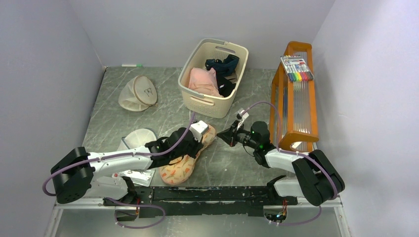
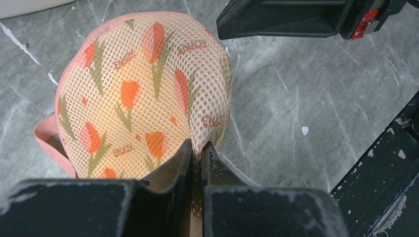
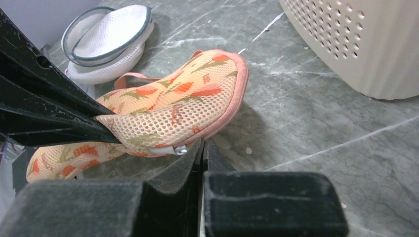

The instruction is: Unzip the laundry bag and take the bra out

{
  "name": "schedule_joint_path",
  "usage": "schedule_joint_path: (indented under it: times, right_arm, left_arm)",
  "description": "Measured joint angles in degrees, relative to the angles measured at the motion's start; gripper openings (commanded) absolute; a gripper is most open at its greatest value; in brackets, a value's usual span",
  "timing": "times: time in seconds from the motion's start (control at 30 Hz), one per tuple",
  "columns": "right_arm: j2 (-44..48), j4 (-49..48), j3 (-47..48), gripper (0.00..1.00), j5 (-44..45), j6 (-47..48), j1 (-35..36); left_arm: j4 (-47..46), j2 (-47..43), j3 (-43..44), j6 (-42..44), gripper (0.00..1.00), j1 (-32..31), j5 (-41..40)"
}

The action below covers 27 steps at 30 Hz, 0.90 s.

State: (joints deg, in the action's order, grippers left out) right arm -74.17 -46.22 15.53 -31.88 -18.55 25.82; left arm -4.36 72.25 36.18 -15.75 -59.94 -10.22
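Oval peach mesh bag, printed with orange tulips, lies on the marbled bench at 6 o'clock from the basket. Left gripper, nearly closed, pinches a fold of its mesh; right gripper, at the bag's 2 o'clock, is fully closed beside the metal zip pull.

— What sort of place was it?

— A robot lab: a test cell, not a home. A left arm and a right arm were bolted to a black rail at the near edge of a marbled table, with purple cables looping off them.

— But there was laundry on it.

— It lay about like props: a basket of clothes, a laundry bag, a white bag and a beige bag. Bare grey walls boxed the table in on three sides. An orange rack stood at the right with a pack of markers on top.
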Motion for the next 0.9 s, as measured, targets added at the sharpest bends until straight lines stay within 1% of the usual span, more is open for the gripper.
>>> schedule_joint_path:
  times: [0.07, 0.1, 0.13, 0.23, 0.37, 0.43, 0.5, 0.53, 0.6, 0.63, 0.7, 0.73, 0.83, 0.9]
  right_arm:
    - [0.20, 0.17, -0.22, 0.00, 0.28, 0.02, 0.00]
    - [0.61, 0.57, -0.39, 0.01, 0.90, 0.02, 0.00]
    - [1.33, 0.90, -0.74, 0.04, 1.88, 0.04, 0.02]
    - [4.48, 2.19, -1.95, 0.07, 6.21, 0.09, 0.04]
    - [8.24, 4.70, -2.69, 0.14, 14.97, -0.13, 0.07]
    - [10.38, 5.14, -3.87, 0.16, 18.56, -0.46, 0.07]
    - [12.44, 5.60, -5.14, 0.16, 21.53, -0.72, 0.07]
    - [13.16, 5.84, -5.60, 0.16, 22.58, -0.76, 0.07]
    - [13.75, 6.27, -5.84, 0.16, 23.80, -0.76, 0.07]
    - [13.77, 6.47, -5.84, 0.16, 24.46, -0.76, 0.07]
    - [13.53, 6.82, -5.84, 0.16, 25.05, -0.87, 0.07]
    - [13.25, 6.97, -5.79, 0.16, 25.11, -0.90, 0.07]
    - [12.94, 7.96, -5.46, 0.16, 24.76, -0.90, 0.07]
    - [12.96, 7.93, -5.40, 0.17, 24.37, -0.90, 0.07]
  left_arm:
    - [0.26, 0.00, 0.22, -0.09, 0.11, 0.02, 0.00]
    - [0.37, 0.00, 0.37, 0.15, 0.08, 0.02, 0.00]
    - [0.37, 0.13, 0.61, 0.57, 0.07, 0.04, 0.00]
    - [0.42, 2.49, 2.38, 3.10, 0.07, 0.11, 0.17]
    - [0.42, 9.33, 7.17, 8.59, 0.09, -0.02, 1.36]
    - [0.76, 12.41, 9.42, 10.78, 0.26, -0.61, 1.49]
    - [1.05, 14.21, 10.67, 12.17, 0.49, -1.29, 1.49]
    - [1.33, 14.43, 10.75, 12.46, 0.59, -1.70, 1.55]
    - [2.51, 14.16, 10.75, 12.04, 0.65, -2.40, 1.92]
    - [3.69, 13.66, 10.75, 10.97, 0.71, -2.80, 2.43]
    - [5.22, 12.28, 10.54, 9.18, 0.75, -3.21, 3.56]
    - [5.73, 11.21, 10.10, 7.67, 0.80, -3.37, 4.55]
    - [5.40, 7.08, 6.78, 1.20, 0.85, -3.85, 8.83]
    - [4.31, 5.03, 3.50, -3.69, 0.87, -4.09, 11.58]
